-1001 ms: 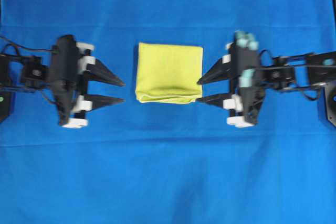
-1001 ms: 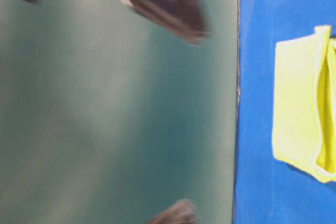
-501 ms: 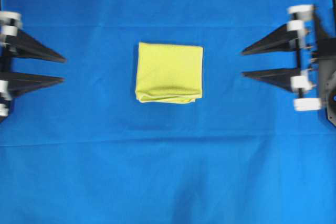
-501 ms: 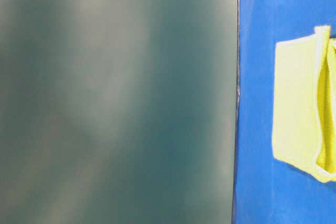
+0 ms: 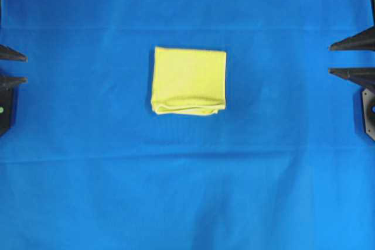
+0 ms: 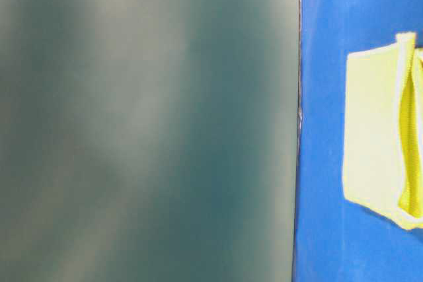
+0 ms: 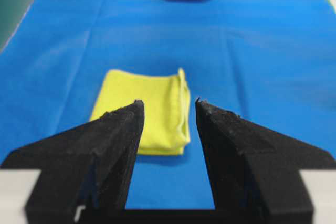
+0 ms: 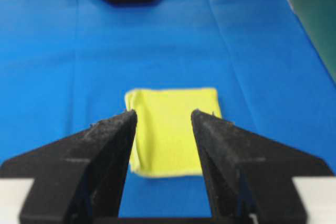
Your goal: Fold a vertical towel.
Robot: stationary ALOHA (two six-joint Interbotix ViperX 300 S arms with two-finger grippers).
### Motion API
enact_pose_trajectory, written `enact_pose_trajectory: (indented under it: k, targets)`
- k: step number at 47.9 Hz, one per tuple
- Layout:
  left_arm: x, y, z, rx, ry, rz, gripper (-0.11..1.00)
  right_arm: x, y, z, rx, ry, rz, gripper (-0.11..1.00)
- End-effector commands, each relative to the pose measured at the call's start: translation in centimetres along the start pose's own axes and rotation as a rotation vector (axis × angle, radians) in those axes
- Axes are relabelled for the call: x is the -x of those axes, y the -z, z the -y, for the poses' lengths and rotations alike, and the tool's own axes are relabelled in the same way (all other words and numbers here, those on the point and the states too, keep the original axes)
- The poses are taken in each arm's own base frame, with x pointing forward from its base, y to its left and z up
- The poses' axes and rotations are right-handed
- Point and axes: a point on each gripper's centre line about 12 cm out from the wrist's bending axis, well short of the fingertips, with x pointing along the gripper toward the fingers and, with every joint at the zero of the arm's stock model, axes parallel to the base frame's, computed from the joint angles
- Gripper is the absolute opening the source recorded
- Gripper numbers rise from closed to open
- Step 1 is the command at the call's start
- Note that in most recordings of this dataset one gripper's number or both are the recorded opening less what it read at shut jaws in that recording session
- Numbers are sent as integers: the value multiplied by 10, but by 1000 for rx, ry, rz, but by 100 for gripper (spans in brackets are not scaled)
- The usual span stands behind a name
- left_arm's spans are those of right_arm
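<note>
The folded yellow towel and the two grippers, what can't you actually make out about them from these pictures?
- Towel: how many layers it has; overhead shows only stacked hems at its near edge.
- Towel, table-level view: the right frame edge cuts it off; a blurred green surface fills the rest.
- Left gripper and right gripper, overhead: only open fingertips show; frame edges cut off the arms.

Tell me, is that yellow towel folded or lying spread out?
Folded. The towel is a compact square on the blue cloth, with stacked layered edges showing along one side.
</note>
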Motion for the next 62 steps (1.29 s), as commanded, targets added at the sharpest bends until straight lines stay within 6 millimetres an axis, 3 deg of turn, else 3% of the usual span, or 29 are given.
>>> enact_pose_trajectory:
  k: [1,15,62]
  targets:
    - [4,-2,-1,3,-5,28,41,4,8,1,-15,6,12,53]
    - [0,6,0,28,-5,3,41,5,35,3,-64,15,-11,53]
    - [0,10,0,39,-5,-12,41,4,38,2,-65,14,-17,53]
